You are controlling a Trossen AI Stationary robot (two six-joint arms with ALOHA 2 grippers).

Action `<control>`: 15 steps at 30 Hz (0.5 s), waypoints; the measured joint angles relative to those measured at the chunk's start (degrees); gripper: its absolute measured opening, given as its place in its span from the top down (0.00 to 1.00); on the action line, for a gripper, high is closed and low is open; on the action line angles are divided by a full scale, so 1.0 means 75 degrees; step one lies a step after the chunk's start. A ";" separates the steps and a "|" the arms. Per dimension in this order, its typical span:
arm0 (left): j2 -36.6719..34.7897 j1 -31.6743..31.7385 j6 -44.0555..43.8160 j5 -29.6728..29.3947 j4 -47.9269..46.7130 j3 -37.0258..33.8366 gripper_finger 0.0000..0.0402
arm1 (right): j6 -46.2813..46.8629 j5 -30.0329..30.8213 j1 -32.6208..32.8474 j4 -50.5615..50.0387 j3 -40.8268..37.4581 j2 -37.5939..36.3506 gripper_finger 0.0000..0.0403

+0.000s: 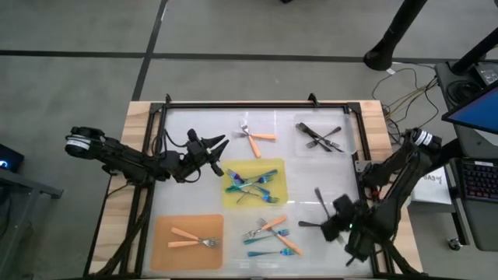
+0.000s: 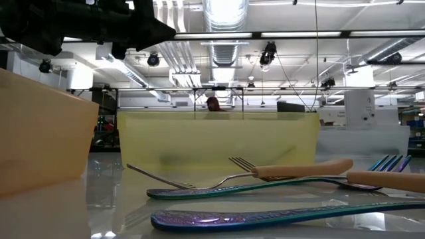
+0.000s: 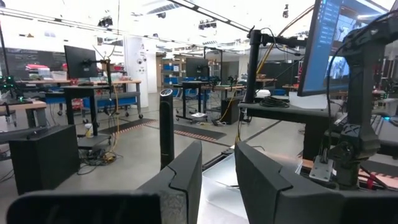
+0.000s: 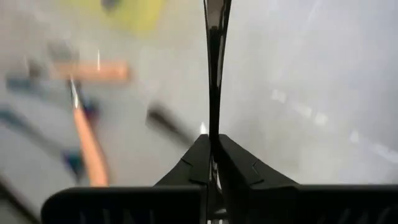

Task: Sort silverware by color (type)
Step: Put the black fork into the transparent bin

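The right gripper [image 1: 325, 211] hangs over the white tabletop [image 1: 194, 194] near its right edge, its two dark fingers [image 4: 199, 158] pinched tight on a slim dark grey metal fork [image 4: 214, 74], which stands out from between them in the right wrist view and shows as a thin dark line at [image 1: 320, 198] from above. Another dark grey utensil [image 1: 310, 225] lies flat on the table just beside that gripper. The left gripper [image 1: 220, 152] hovers over the table's left-centre, near the yellow bin [image 1: 276, 173], with its fingers [image 3: 180, 180] spread apart and nothing between them. In the yellow bin lies a tangle of iridescent blue-teal forks [image 1: 250, 185]. The orange bin [image 1: 167, 225] at the lower left carries two orange-handled forks with silver heads [image 1: 191, 237]. Near the top centre, on the bare table, sits a crossed pair of orange-handled forks [image 1: 255, 138], and at the top right a cluster of dark grey forks [image 1: 319, 137] lies together. Below the yellow bin is a mixed heap of orange-handled and blue-teal forks [image 1: 272, 236]; the low view looks across this heap, with a blue-teal handle [image 2: 279, 216] nearest and an orange handle [image 2: 302, 169] behind it.
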 joint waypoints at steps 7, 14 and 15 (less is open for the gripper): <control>-0.0001 0.0000 -0.0064 0.0000 0.0012 0.0000 0.81 | -0.0433 0.0574 -0.0861 -0.2930 0.0046 -0.0955 0.98; -0.0001 0.0000 -0.0070 0.0000 0.0019 0.0000 0.81 | -0.2558 0.1479 -0.2796 -0.3435 -0.0372 -0.2214 0.98; 0.0000 0.0000 -0.0081 0.0001 0.0026 0.0000 0.81 | -0.2979 0.1612 -0.3160 -0.3434 -0.0396 -0.2389 0.98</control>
